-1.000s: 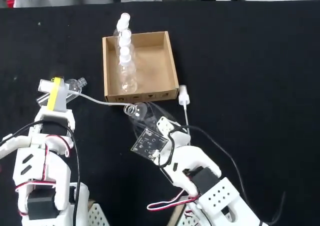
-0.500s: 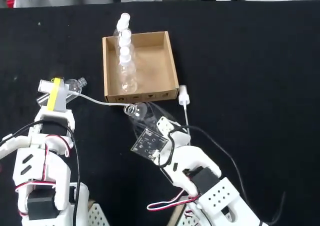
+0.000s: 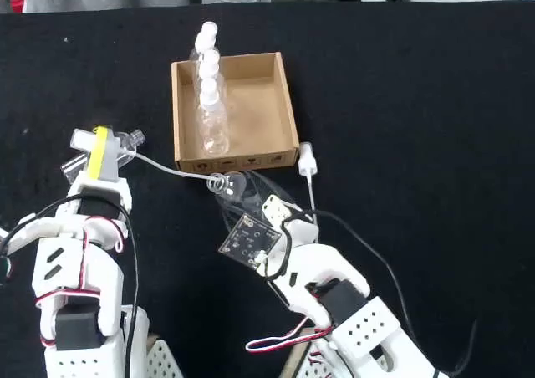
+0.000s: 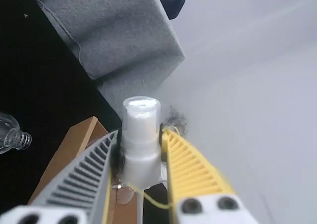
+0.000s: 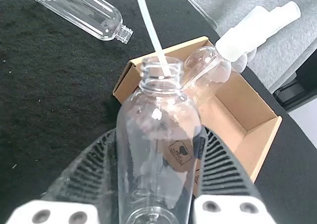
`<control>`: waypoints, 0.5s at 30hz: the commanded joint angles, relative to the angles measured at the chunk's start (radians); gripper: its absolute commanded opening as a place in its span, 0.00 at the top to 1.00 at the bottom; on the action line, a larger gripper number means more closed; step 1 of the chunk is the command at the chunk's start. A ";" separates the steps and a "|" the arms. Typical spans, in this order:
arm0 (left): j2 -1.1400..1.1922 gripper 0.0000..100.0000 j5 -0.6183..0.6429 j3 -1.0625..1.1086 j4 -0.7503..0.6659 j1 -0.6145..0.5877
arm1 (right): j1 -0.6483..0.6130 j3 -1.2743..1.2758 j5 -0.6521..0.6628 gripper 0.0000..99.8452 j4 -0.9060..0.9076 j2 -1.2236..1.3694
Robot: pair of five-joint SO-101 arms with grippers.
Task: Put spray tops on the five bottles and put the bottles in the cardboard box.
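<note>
Clear bottle (image 5: pixel 156 120) sits clamped in the right gripper (image 5: pixel 158 137), just beside the cardboard box (image 3: pixel 289 114); the left gripper (image 4: pixel 140 137) pinches a white spray top (image 4: pixel 141 116), its tube (image 5: pixel 148 21) dipping into that bottle.

The bottle (image 5: pixel 158 110) in the right gripper (image 5: pixel 157 149) is running off the frame's edge, so its base isn't showing. From above, the wrist board (image 3: pixel 249 237) is covering its lower part. The left gripper's (image 4: pixel 141 134) fingers (image 4: pixel 84 177) are hiding the spray top's (image 4: pixel 141 112) bottom half. The capped bottles (image 3: pixel 209 94) along the cardboard box's (image 3: pixel 282 102) left wall are overlapping too much to count.
</note>
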 commanded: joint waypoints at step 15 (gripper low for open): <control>-0.003 0.97 -0.012 -0.004 -0.023 0.156 | -0.014 -0.008 0.000 0.88 -0.026 -0.028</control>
